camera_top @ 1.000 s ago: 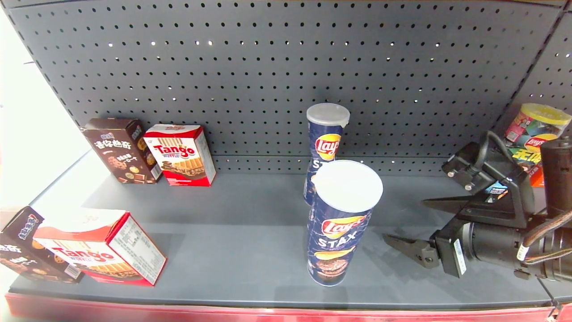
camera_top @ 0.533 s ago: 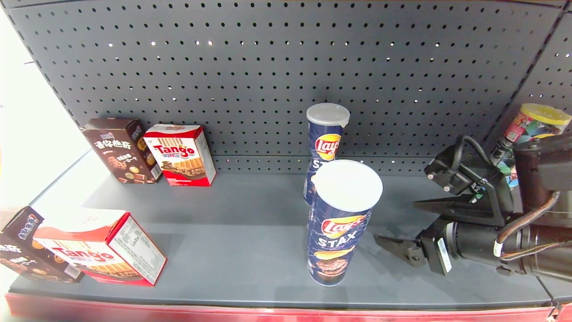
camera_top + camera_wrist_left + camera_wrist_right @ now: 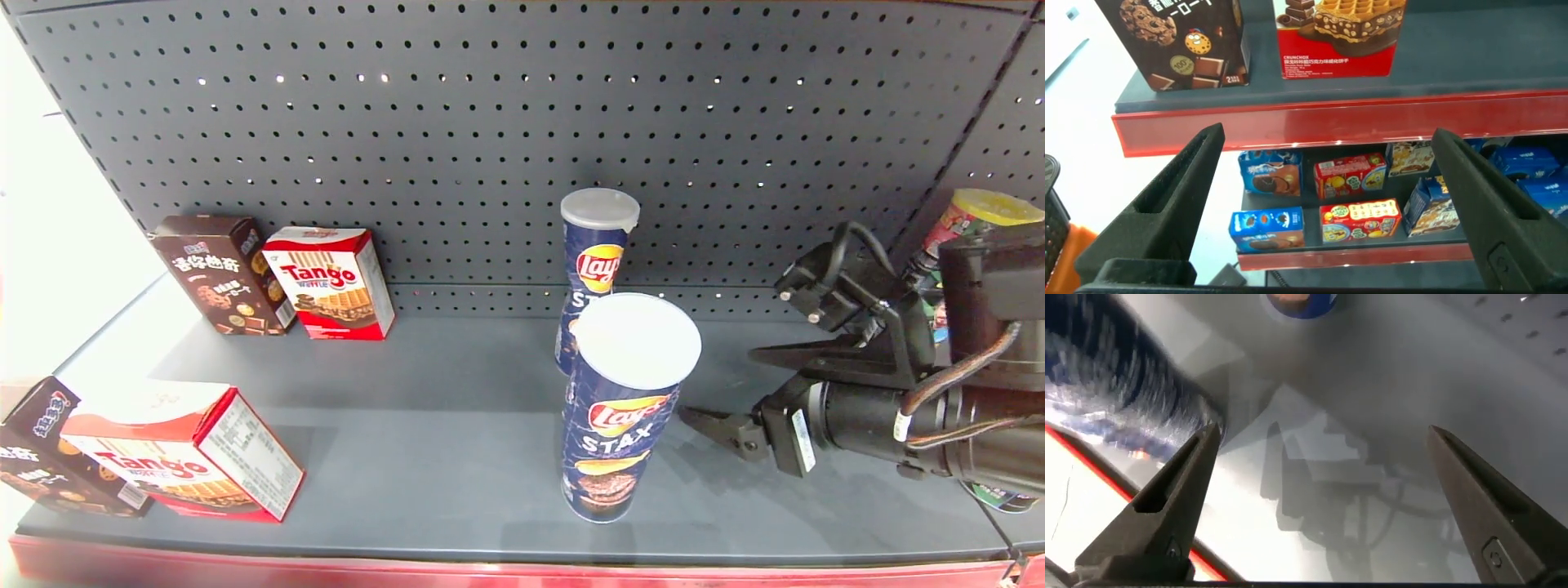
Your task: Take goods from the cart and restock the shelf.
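Firstly, head view: front chip can (image 3: pixel 620 425) upright on shelf (image 3: pixel 424 425), label outward, lined ahead of rear can (image 3: pixel 598 245); right tool (image 3: pixel 717 384) spread just beside it, likely for clearance. Left wrist view: left tool (image 3: pixel 1327 135) apart, empty, out of the way. Right wrist view: same can close beside the spread tool.

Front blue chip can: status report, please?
Right gripper open, empty, beside front blue chip can; can upright on grey metal shelf. Left gripper open. Nothing between.
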Controlling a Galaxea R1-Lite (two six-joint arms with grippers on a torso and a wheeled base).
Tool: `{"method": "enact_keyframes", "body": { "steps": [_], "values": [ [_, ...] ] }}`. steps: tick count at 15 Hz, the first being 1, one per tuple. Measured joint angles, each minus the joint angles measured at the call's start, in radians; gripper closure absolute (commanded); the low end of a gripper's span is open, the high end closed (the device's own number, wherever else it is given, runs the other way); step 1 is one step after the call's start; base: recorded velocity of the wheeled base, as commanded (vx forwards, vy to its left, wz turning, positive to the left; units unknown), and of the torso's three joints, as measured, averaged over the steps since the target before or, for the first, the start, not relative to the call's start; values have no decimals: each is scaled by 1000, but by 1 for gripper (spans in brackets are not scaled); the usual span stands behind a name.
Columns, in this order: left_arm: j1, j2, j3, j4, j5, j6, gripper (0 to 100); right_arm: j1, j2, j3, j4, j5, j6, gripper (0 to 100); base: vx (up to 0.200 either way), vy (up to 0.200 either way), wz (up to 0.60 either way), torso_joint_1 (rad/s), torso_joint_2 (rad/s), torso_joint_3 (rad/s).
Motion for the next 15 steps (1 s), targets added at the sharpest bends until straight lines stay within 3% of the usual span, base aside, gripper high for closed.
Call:
{"method": "enact_keyframes", "body": {
  "steps": [4,6,15],
  "values": [
    [0,0,0,0,0,0,0,-36,-161,15,-4,-4,3,0,0,0,0,0,0,0],
    [0,0,0,0,0,0,0,-52,-299,85,-4,-5,2,0,0,0,0,0,0,0],
    [0,0,1,0,0,0,0,-61,-1073,690,17,10,-11,0,0,0,0,0,0,0]
  ]
}}
